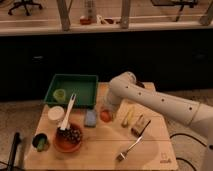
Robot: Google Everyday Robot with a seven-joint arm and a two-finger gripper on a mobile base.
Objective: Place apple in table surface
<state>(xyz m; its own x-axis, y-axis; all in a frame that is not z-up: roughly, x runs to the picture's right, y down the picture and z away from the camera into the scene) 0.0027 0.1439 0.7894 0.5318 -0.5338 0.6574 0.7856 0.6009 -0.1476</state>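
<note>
The apple (105,115) is a small orange-red fruit low over the light wooden table surface (100,150), just right of a blue sponge. My gripper (107,110) comes down on it from above, at the end of the white arm that reaches in from the right, and is shut on the apple. The arm's wrist hides the apple's top, and I cannot tell whether the fruit touches the wood.
A green tray (72,89) with a light-green cup sits at the back left. An orange bowl of dark grapes (68,138) with a white utensil is front left, near a white cup (56,114) and a small dark green cup (40,142). A blue sponge (90,118), a yellow item (128,117), a brown bar (140,125) and a fork (129,148) lie around.
</note>
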